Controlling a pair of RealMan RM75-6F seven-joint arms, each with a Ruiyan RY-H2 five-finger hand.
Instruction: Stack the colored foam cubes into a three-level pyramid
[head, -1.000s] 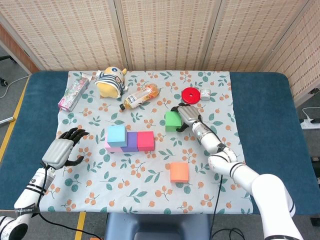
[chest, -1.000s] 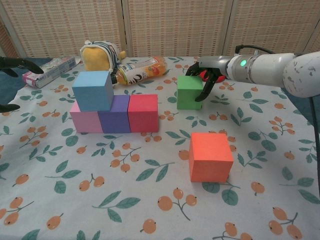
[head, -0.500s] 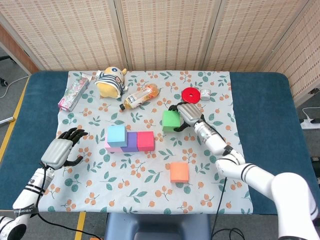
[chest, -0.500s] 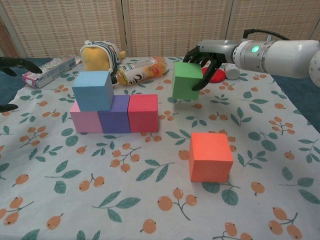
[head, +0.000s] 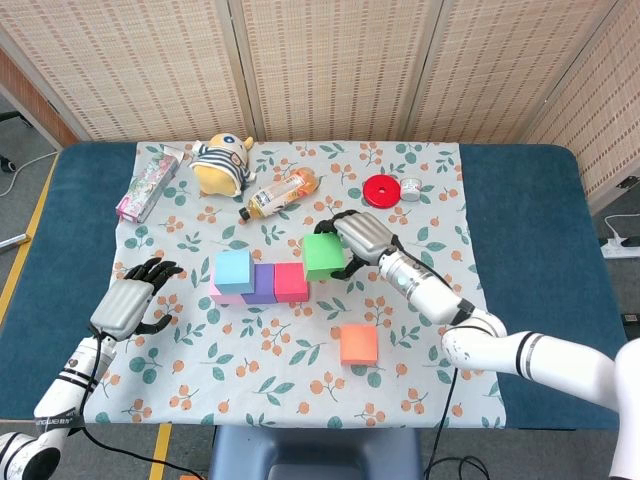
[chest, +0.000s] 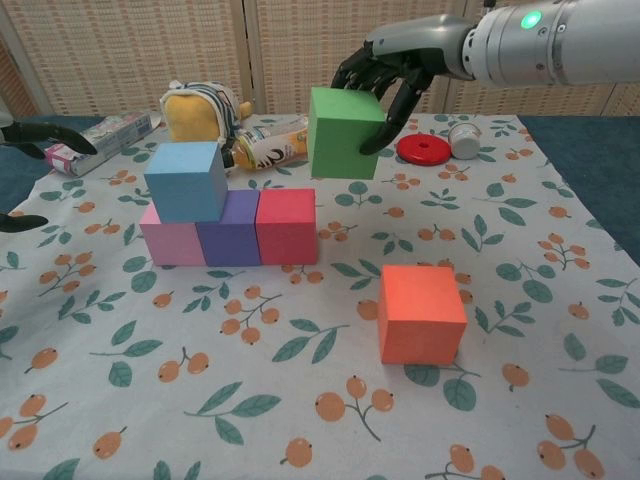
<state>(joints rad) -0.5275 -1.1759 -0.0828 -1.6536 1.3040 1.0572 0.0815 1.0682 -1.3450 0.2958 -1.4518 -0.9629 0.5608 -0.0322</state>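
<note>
The right hand (chest: 385, 70) grips the green cube (chest: 344, 133) aloft. The vacant second-level slot, beside the blue cube (chest: 184, 181), lies below and left of that hand.

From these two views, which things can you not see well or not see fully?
- Left hand: in the chest view the left edge cuts it off; only fingertips show.
- Green cube: its far side is hidden by the right hand holding it.
- Small white jar: too small to read in either view.
- Bottle: in the chest view the green cube covers its right end.
</note>
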